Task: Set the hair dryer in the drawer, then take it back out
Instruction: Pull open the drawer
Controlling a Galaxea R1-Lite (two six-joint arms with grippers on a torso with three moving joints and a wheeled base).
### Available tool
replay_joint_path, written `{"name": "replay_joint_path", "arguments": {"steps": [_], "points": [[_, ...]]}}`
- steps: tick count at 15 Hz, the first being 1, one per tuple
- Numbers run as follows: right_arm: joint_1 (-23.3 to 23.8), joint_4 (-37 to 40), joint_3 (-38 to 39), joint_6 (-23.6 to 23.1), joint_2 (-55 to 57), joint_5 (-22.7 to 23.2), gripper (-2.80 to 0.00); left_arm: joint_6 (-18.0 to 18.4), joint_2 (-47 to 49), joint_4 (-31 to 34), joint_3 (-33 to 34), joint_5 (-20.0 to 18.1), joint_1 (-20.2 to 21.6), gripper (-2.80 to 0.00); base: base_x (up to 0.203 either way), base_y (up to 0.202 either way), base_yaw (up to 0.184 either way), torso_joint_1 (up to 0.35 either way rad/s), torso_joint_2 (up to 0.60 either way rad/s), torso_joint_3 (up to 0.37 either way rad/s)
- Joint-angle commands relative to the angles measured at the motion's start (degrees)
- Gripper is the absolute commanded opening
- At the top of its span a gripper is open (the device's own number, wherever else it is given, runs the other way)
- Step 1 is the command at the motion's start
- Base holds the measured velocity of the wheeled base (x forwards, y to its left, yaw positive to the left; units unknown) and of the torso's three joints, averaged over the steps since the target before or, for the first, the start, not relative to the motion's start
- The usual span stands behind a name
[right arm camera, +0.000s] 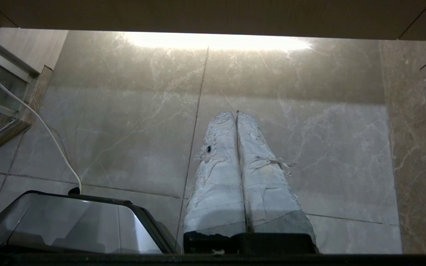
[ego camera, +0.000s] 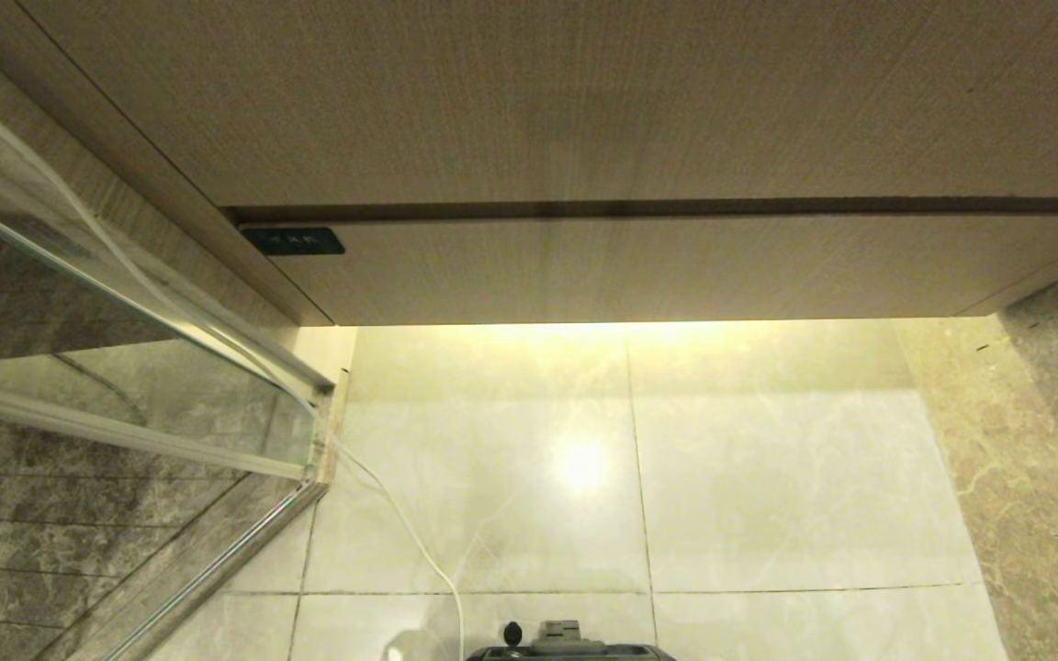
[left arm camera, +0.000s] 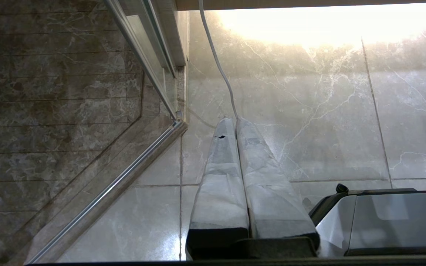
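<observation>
The drawer [ego camera: 639, 271] is a wide, light wood-grain front under the cabinet, fully pushed in, with a small black label [ego camera: 295, 240] at its left end. The hair dryer is out of view. My left gripper [left arm camera: 234, 120] hangs over the pale floor tiles near the shower door's corner, its two taped fingers pressed together and empty. Over the tiles on the other side my right gripper [right arm camera: 236, 113] is also shut, with nothing between its frayed taped fingers. Neither arm shows in the head view.
A glass shower door [ego camera: 125, 367] with a metal frame stands at the left. A white cable [ego camera: 400, 523] runs from it across the floor to my base [ego camera: 566, 647]. A dark marble wall [ego camera: 1052, 441] closes the right side. Light glows under the cabinet.
</observation>
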State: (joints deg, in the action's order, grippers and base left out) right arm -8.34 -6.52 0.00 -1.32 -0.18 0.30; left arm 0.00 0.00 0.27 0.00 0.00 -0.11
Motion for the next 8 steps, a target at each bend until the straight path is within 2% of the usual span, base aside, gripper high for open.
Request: {"name": "replay_joint_path", "arguments": {"steps": [1, 8], "points": [[0.0, -0.1, 2.3, 0.0, -2.1, 0.0, -2.8, 0.0, 0.0, 0.0, 0.1, 0.0, 0.0, -2.8, 0.0, 0.0, 0.0, 0.0, 0.0, 0.0], [0.0, -0.1, 2.3, -0.1, -2.1, 0.0, -2.8, 0.0, 0.0, 0.0, 0.1, 0.0, 0.0, -2.8, 0.0, 0.0, 0.0, 0.0, 0.0, 0.0]]}}
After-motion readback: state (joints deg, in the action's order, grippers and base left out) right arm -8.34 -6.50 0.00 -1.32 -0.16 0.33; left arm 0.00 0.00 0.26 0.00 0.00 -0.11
